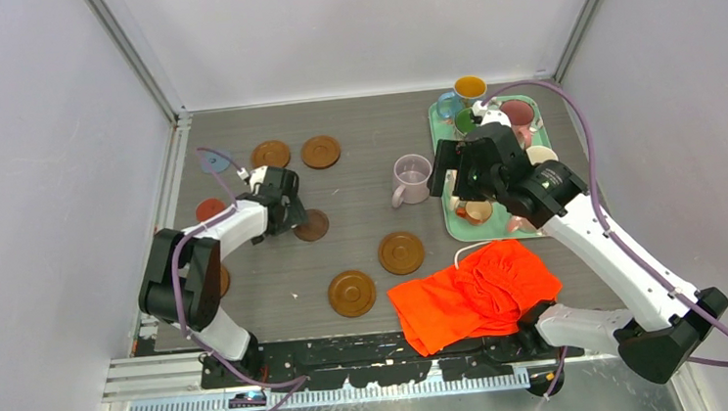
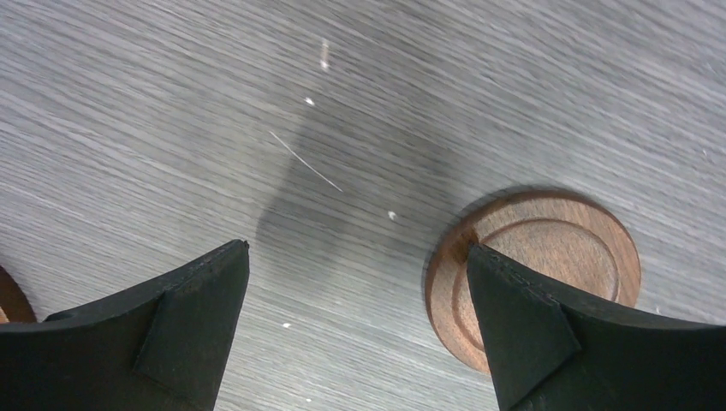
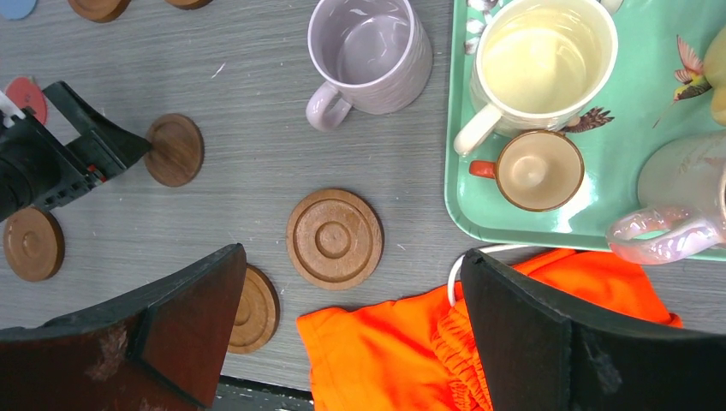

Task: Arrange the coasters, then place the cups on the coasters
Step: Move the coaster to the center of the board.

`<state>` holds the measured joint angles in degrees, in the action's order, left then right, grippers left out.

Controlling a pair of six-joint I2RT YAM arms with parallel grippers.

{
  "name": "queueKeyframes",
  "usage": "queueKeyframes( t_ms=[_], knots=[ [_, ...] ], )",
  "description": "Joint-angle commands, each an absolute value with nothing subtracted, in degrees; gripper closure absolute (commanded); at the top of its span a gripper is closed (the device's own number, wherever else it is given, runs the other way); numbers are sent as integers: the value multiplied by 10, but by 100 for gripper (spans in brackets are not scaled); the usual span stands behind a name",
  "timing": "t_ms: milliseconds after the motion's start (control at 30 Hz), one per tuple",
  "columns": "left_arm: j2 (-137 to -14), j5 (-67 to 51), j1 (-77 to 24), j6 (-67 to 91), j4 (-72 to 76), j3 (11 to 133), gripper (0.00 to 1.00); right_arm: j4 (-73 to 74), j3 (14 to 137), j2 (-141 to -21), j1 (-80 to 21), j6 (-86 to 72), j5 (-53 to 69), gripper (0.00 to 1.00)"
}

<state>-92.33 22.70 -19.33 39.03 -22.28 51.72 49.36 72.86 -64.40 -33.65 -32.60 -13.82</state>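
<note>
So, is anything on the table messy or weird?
Yes. A crumpled orange cloth lies at the table's near edge, just in front of the teal tray, and hangs over that edge. It looks dumped there, all bunched. Nothing looks spilled or broken.

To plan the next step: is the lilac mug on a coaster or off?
Off. The lilac mug stands upright on the bare table, apart from the nearest coaster.

Six brown coasters (image 1: 351, 293), one blue coaster (image 1: 207, 162), one red coaster (image 1: 209, 210), at least seven cups (image 1: 412, 177), one tray (image 3: 548, 229), one orange cloth (image 1: 475, 295)
</note>
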Motion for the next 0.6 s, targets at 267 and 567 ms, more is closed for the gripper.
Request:
queueKeyframes(
  t_ms=[267, 567],
  knots=[
    [-940, 215, -114, 393, -198, 538, 0, 494, 764, -644, -340, -308, -129, 0],
    [-949, 193, -66, 393, -198, 558, 0, 492, 762, -646, -339, -307, -128, 0]
  ],
)
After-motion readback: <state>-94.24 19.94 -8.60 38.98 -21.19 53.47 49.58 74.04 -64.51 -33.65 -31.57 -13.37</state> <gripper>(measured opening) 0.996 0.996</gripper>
